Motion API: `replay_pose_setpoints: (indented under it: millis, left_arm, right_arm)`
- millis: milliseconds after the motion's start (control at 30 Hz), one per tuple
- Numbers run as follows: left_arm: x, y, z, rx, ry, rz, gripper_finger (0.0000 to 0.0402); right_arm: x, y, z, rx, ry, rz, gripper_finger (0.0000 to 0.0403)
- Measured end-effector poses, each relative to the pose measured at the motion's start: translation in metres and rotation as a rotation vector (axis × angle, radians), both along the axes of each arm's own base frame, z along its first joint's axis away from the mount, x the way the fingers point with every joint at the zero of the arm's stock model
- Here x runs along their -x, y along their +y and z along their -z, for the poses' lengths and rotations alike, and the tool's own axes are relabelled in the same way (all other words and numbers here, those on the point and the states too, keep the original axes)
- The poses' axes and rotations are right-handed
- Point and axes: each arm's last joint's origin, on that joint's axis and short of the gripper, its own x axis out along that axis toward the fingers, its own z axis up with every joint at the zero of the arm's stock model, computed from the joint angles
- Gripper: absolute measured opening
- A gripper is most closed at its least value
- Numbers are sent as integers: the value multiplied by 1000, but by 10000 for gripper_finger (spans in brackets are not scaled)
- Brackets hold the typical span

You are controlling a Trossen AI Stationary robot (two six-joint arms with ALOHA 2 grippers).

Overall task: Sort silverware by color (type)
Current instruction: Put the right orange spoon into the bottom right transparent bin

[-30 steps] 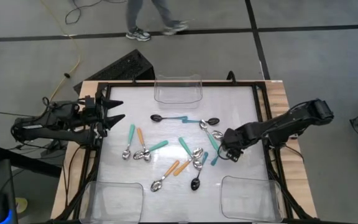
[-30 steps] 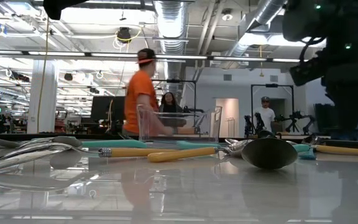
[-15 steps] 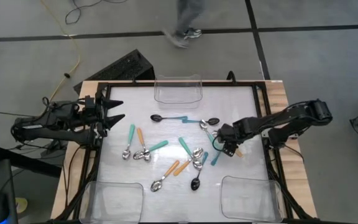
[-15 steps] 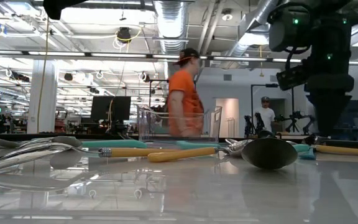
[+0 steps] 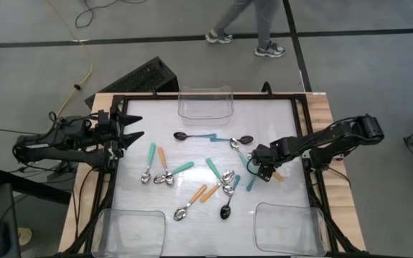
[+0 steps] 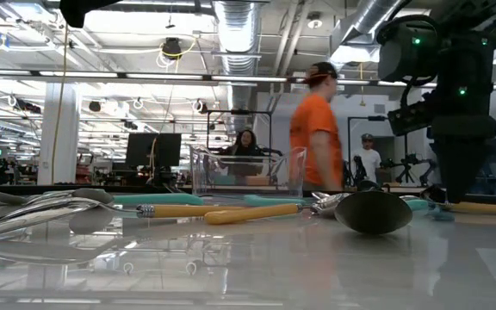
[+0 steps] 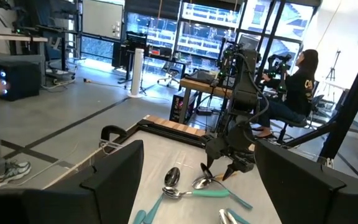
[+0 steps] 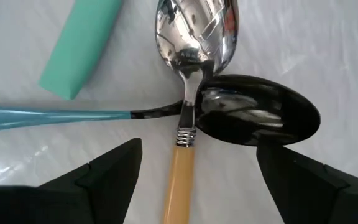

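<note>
Several spoons lie flat and scattered on the white table top (image 5: 142,208): orange-handled ones (image 5: 201,193), teal-handled ones with silver bowls (image 5: 149,163), and black-bowled ones (image 5: 226,211). My right gripper (image 5: 259,167) points down, open, low over the right-hand group. In its wrist view the fingers (image 8: 110,177) stand on either side of an orange-handled spoon (image 8: 188,134), which lies across a black-bowled, teal-handled spoon (image 8: 257,118). I see no touch. My left gripper (image 5: 131,129) waits open and level at the table's left edge.
Three clear bins stand at the table's edges: far middle (image 5: 205,102), near left (image 5: 127,229), near right (image 5: 289,228). A teal-handled spoon lies just beyond the right gripper. A black frame (image 5: 303,129) rims the table. A person (image 5: 253,29) walks past the far side.
My right gripper has gone a little toward the table's left edge and down, over the orange-handled spoon, and stays open. No spoon has moved. A person has walked along the table's far side.
</note>
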Motion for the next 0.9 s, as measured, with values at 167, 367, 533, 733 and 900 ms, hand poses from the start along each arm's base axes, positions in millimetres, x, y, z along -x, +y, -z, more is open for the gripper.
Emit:
replay_pose_setpoints:
  millis: [167, 367, 533, 733, 900]
  left_arm:
    - [0, 0, 0, 0, 0, -8, 293]
    - [0, 0, 2, 8, 16, -8, 293]
    - [0, 0, 3, 15, 27, -17, 293]
    - [0, 0, 3, 25, 26, -13, 293]
    - [0, 0, 3, 24, 26, -12, 293]
  right_arm:
    - [-3, 0, -6, -3, -33, -15, 343]
    - [-2, 1, -26, 1, -98, -2, 343]
    - [6, 4, -26, 24, -42, 31, 343]
    - [11, 9, -11, 37, -23, 31, 343]
    - [14, 11, -5, 35, -19, 47, 343]
